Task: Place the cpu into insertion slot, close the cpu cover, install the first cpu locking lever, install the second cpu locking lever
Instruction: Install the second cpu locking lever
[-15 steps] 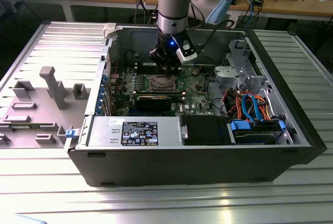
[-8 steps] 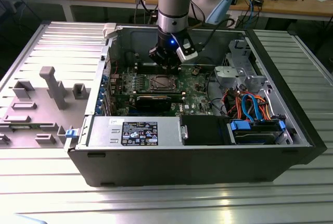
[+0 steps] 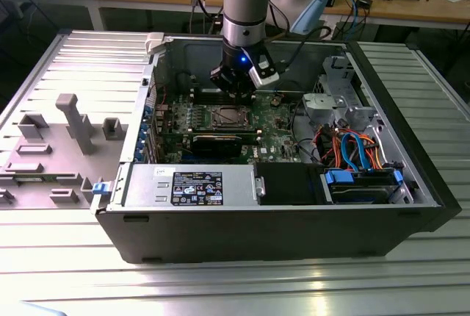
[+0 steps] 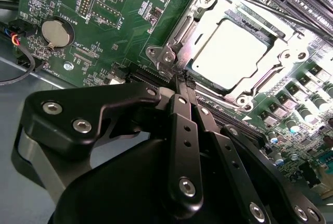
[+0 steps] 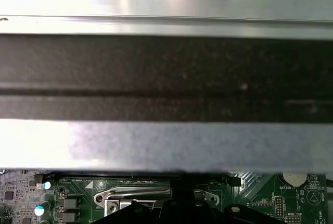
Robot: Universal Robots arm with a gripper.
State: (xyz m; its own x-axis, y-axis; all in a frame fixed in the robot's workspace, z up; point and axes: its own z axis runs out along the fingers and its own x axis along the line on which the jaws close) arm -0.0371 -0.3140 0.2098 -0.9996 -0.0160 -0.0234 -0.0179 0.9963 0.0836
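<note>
With its fingers pressed together, the claw (image 4: 181, 81) hovers at the corner of the insertion slot (image 4: 229, 44).
Nothing is gripped; the cpu (image 4: 228, 52) already sits seated inside, the cpu cover (image 4: 179, 31) framing it, on the green board (image 4: 112, 26) far inside the computer case (image 3: 257, 220).

A ribbed metal table (image 3: 411, 73) carries an open computer case (image 3: 257, 220) at its centre and, at nine o'clock of it, a grey fixture plate (image 3: 44, 162) with upright blocks.
</note>
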